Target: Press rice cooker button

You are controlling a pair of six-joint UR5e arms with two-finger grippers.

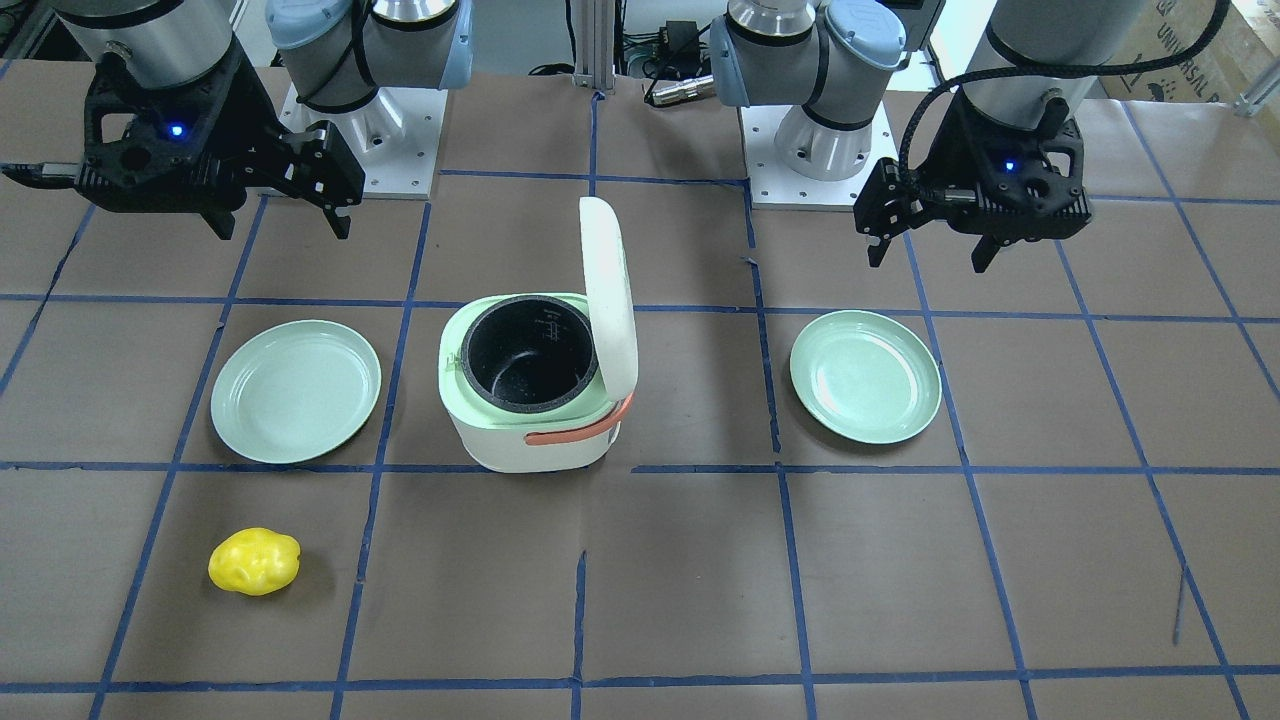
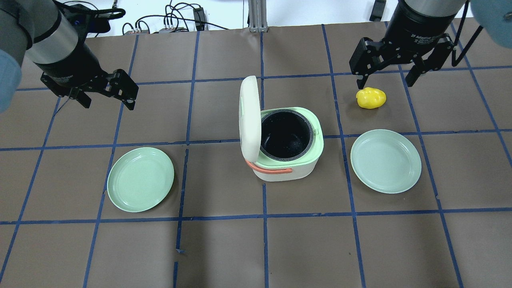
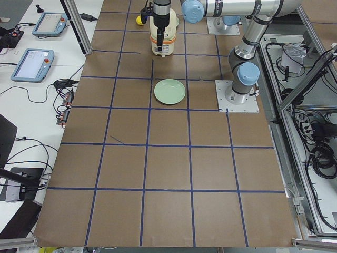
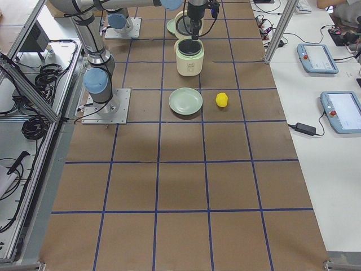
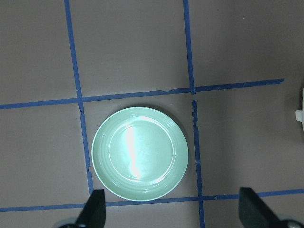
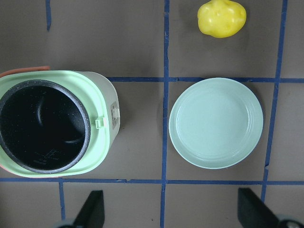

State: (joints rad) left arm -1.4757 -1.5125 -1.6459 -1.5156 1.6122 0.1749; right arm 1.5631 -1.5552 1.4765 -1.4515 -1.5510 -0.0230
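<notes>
The rice cooker stands at the table's middle, white with a pale green rim, an orange handle and a dark empty pot. Its lid stands open and upright. In the right wrist view the cooker shows a small white button on the side facing the right plate. My left gripper hangs open and empty, well left of the cooker; it also shows in the front view. My right gripper is open and empty, high beyond the cooker's right, near a yellow lumpy object.
A pale green plate lies left of the cooker and another lies right of it. The yellow lumpy object lies beyond the right plate. Brown paper with blue tape lines covers the table.
</notes>
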